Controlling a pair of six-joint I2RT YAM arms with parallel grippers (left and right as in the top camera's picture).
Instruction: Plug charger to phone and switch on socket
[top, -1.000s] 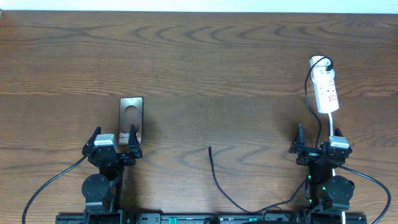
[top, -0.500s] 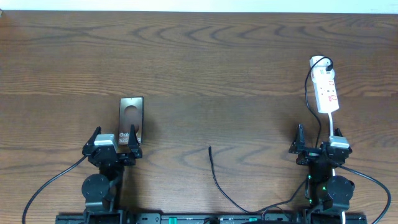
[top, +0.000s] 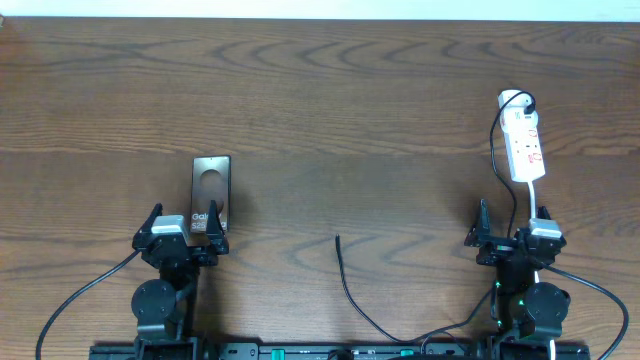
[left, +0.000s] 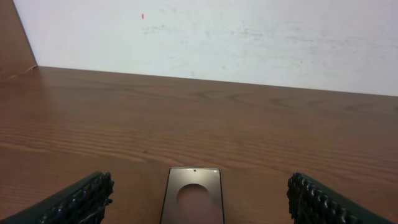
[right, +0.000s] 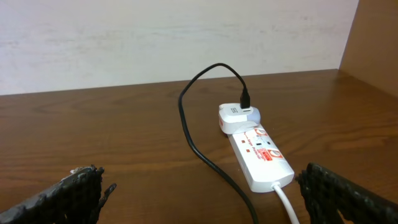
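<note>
Arms, two, based at near table edge, wrists over brown wood-grain table (top: 350, 100). Left gripper (top: 184, 212): jaws spread wide, gripping nothing; ribbed black fingers (left: 78, 200) at either lower corner of wrist view, well apart. Phone (top: 211, 190): dark-brown slab, flat on table, long axis pointing away from arm, near end well below left fingers, closer to the right-hand one in overhead view; white "Galaxy" lettering at near end, round mark on far half; no contact with either finger. Right gripper (top: 512, 215): jaws likewise spread wide, empty, own fingers at lower corners of wrist view. Charger (top: 347, 285): thin black cable, loose tip lying on bare table between the two arms, near the front edge, well apart from phone, not plugged into it; run curving back toward near edge, then toward right arm base; farther stretch passing right gripper and looping up into white plug adapter (top: 512, 100). Socket (top: 526, 145): white power strip with red marks, flat on table beyond right gripper, well ahead of fingertips, adapter seated at far end, white cord (top: 535, 193) leaving near end toward right arm. Switch position: too small to tell. Pale wall (left: 249, 31) beyond far table edge.
</note>
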